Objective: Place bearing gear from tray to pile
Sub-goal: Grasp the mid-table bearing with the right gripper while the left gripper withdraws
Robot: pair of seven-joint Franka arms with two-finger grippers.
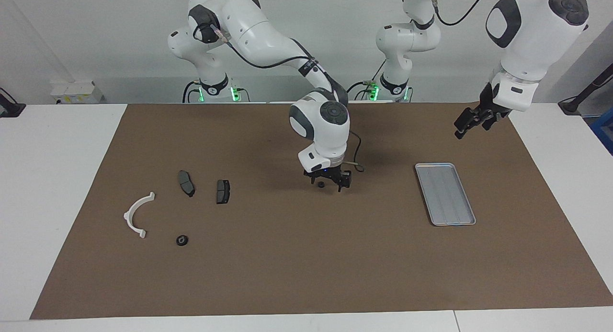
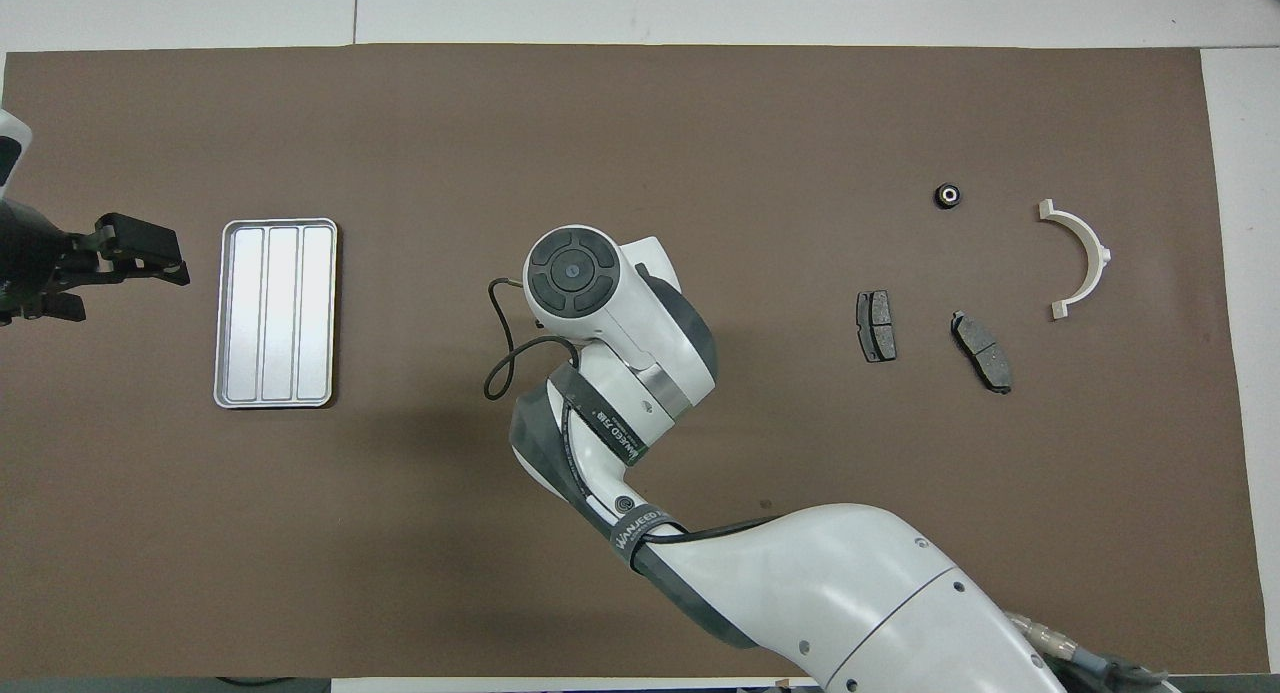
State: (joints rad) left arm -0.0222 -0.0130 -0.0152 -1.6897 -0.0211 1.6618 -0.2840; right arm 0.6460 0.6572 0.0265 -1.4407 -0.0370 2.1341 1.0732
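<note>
A small black bearing gear (image 1: 321,183) lies on the brown mat mid-table. My right gripper (image 1: 329,184) is low over it, open, with the gear between its fingers; the right arm hides it in the overhead view. The silver tray (image 1: 445,193) (image 2: 275,313) is bare, toward the left arm's end. The pile holds two dark brake pads (image 1: 187,183) (image 1: 222,191), a white half-ring (image 1: 138,214) and a second black gear (image 1: 182,240). My left gripper (image 1: 471,121) (image 2: 140,256) hangs raised over the mat beside the tray.
In the overhead view the pile shows as pads (image 2: 876,325) (image 2: 982,351), half-ring (image 2: 1080,258) and gear (image 2: 947,195). A black cable (image 2: 505,358) loops off the right wrist. The brown mat (image 1: 306,265) covers most of the white table.
</note>
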